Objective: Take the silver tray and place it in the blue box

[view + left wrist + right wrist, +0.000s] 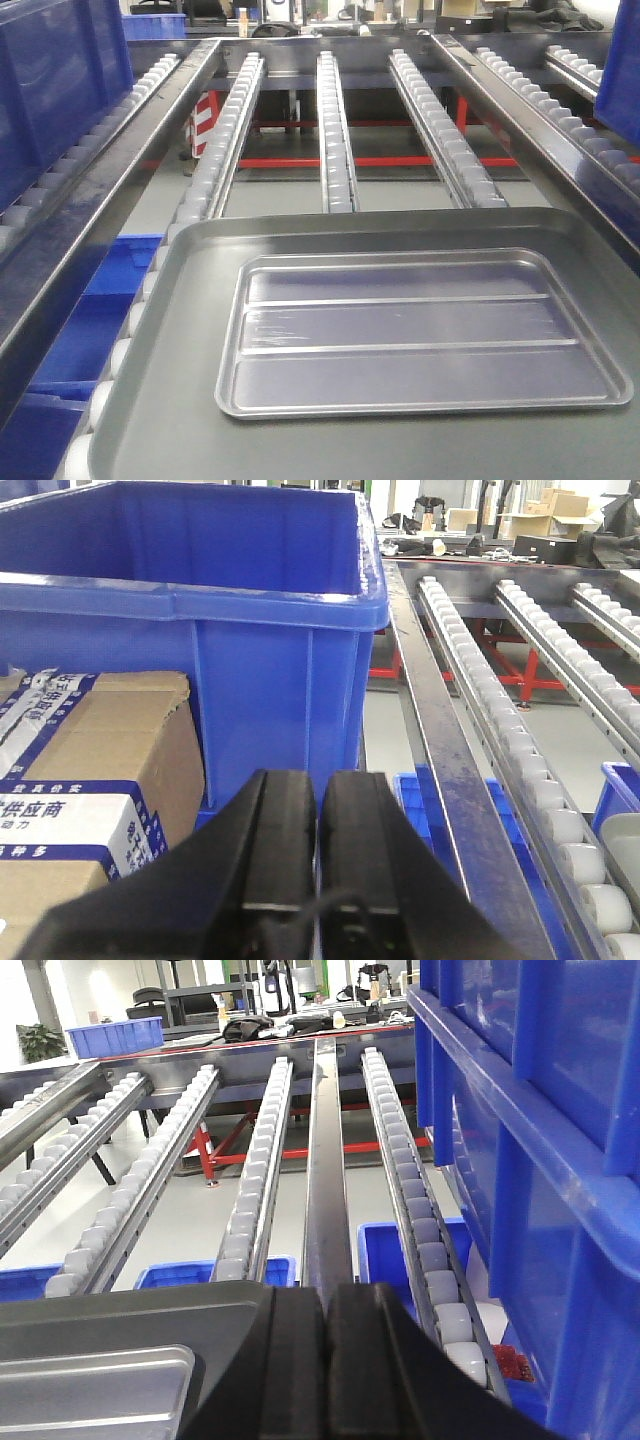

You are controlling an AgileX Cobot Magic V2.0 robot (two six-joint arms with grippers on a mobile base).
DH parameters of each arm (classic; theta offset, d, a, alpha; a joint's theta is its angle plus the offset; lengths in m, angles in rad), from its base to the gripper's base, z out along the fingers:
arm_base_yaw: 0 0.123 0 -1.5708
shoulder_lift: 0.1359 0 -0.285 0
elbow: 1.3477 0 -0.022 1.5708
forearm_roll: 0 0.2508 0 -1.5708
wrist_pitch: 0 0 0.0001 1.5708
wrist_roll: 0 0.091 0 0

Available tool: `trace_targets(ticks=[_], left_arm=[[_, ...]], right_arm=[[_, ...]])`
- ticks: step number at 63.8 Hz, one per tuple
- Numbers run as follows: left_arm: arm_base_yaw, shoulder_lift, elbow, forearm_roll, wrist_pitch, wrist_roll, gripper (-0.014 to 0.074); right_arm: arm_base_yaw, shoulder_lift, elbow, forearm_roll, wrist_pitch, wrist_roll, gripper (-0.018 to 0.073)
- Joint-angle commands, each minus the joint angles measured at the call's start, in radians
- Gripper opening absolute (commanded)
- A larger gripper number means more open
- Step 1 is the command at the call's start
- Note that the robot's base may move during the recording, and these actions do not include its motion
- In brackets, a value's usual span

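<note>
The silver tray (410,335), shiny with two long raised ridges, lies flat inside a larger dull grey tray (180,300) at the near end of the roller conveyor. No gripper shows in the front view. In the left wrist view my left gripper (318,780) is shut with nothing between its fingers, and it faces the side wall of the blue box (200,630). That blue box (50,90) stands at the left of the conveyor. My right gripper (325,1295) is shut and empty too, just right of the silver tray's corner (90,1390).
A taped cardboard carton (90,770) stands left of the blue box. Roller rails (335,130) run away from the trays with open gaps between them. Stacked blue crates (540,1160) wall the right side. Small blue bins (385,1245) sit on the floor under the rails.
</note>
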Motion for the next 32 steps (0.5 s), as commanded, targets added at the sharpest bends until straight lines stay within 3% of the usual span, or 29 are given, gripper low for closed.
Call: trace_targets(ticks=[1, 32], left_arm=[[-0.005, -0.02, -0.001, -0.001, -0.086, 0.001, 0.001], [-0.005, -0.02, -0.001, -0.001, -0.115, 0.001, 0.001]], right_arm=[[0.002, -0.021, 0.002, -0.008, -0.086, -0.006, 0.0056], [0.002, -0.021, 0.002, -0.008, -0.086, -0.006, 0.0056]])
